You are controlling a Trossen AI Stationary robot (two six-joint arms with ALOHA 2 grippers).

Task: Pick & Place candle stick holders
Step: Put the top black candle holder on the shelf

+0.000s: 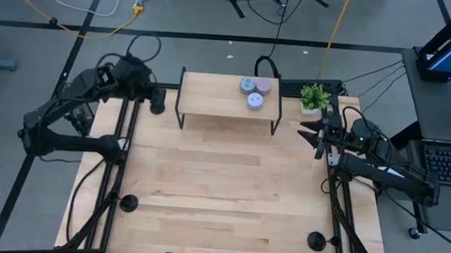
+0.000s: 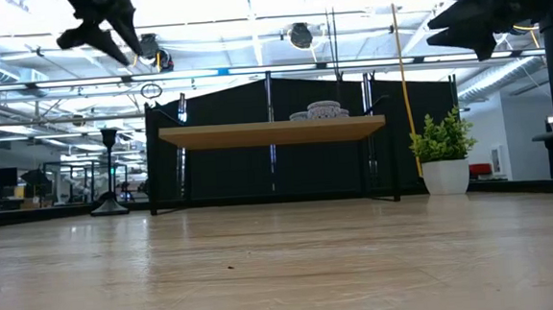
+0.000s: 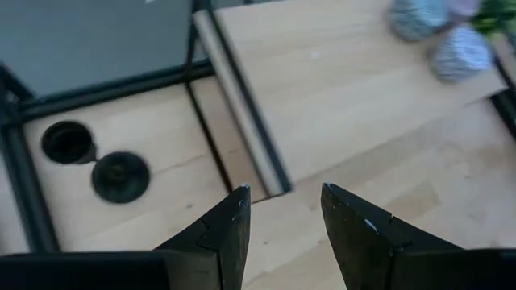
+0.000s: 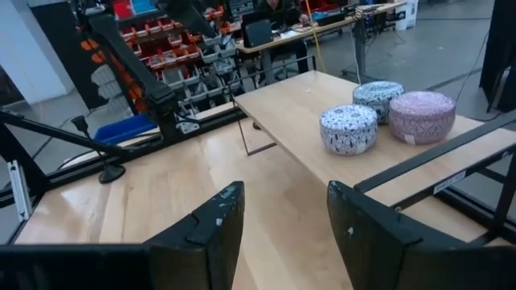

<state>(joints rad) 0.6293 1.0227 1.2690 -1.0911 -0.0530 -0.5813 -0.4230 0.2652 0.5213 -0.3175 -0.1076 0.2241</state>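
the left gripper (image 1: 158, 103) hung above the table's (image 1: 222, 189) far left corner, its fingers (image 3: 228, 229) apart with nothing between them. just beyond and to one side of it, a candle stick holder (image 3: 119, 176) stood on the table beside the raised wooden shelf (image 1: 229, 95). the right gripper (image 1: 310, 132) hovered by the shelf's other end, near the potted plant (image 1: 313, 96), its fingers (image 4: 367, 234) also parted and empty. ahead of it, three round pucks (image 4: 348, 129) sat close together on the shelf. two more holders (image 1: 129, 204) stood well apart from both grippers, at the table's near corners
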